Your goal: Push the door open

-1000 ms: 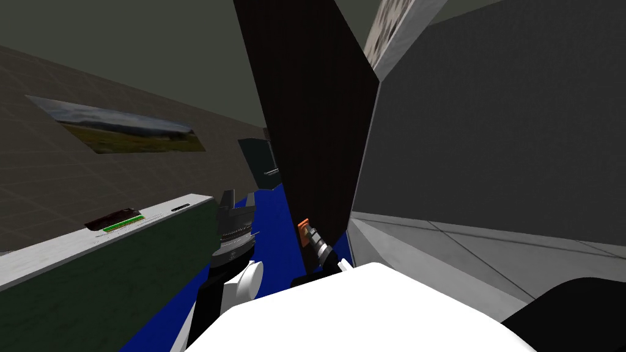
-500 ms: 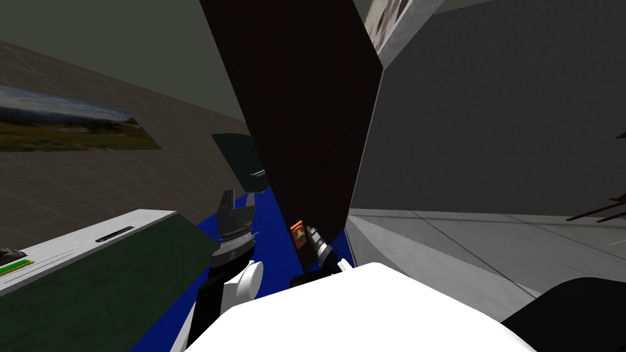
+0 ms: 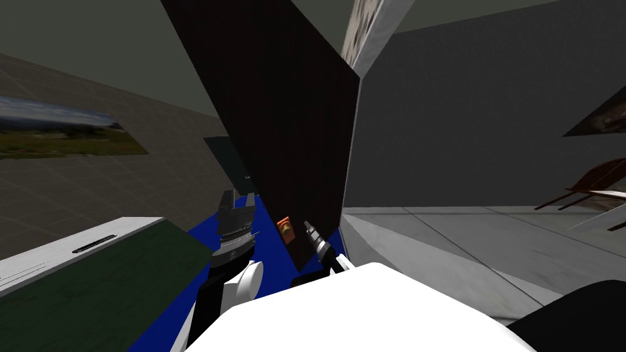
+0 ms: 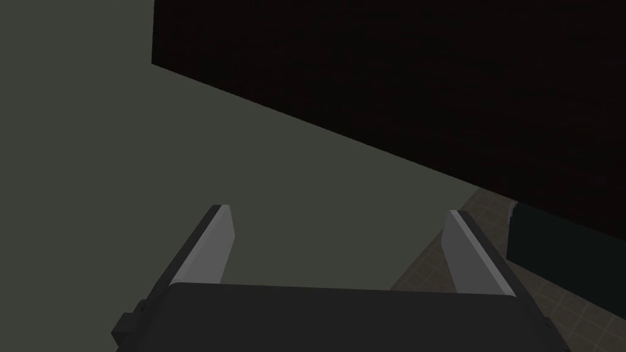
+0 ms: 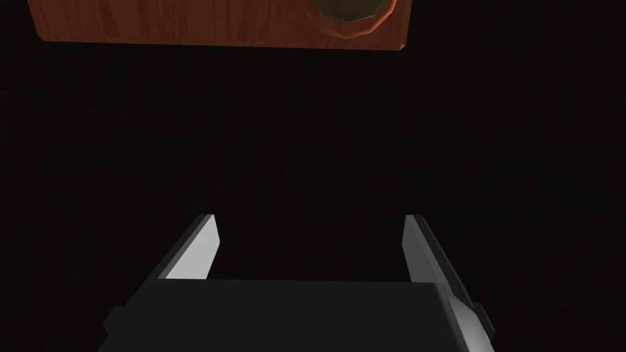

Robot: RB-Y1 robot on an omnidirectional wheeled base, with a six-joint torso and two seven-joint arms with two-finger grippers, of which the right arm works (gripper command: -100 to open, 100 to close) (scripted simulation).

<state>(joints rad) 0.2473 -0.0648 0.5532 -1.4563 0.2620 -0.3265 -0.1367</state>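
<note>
The door (image 3: 287, 122) is a dark, almost black panel standing ajar ahead of me, with an orange-brown handle plate (image 3: 285, 229) low on it. My right gripper (image 3: 309, 227) is open, just right of that plate and close to the door face. In the right wrist view its fingers (image 5: 202, 247) point at the dark door (image 5: 305, 140), and the reddish-brown plate (image 5: 214, 21) with a knob (image 5: 351, 7) lies beyond the fingertips. My left gripper (image 3: 237, 206) is raised to the left of the door, open and empty (image 4: 336, 244), beside the door's edge (image 4: 428, 79).
A dark green counter with a white top (image 3: 92, 244) runs along my left. Blue floor (image 3: 269, 244) shows past the door, with a dark cabinet (image 3: 223, 159) behind. A grey wall (image 3: 489, 134) and pale floor (image 3: 458, 244) lie on the right, with a brown chair (image 3: 593, 183) at the edge.
The door has swung farther away, and the handle plate has drawn off to the left of my right gripper. My view has turned right, bringing the chair in and sliding the counter out.
</note>
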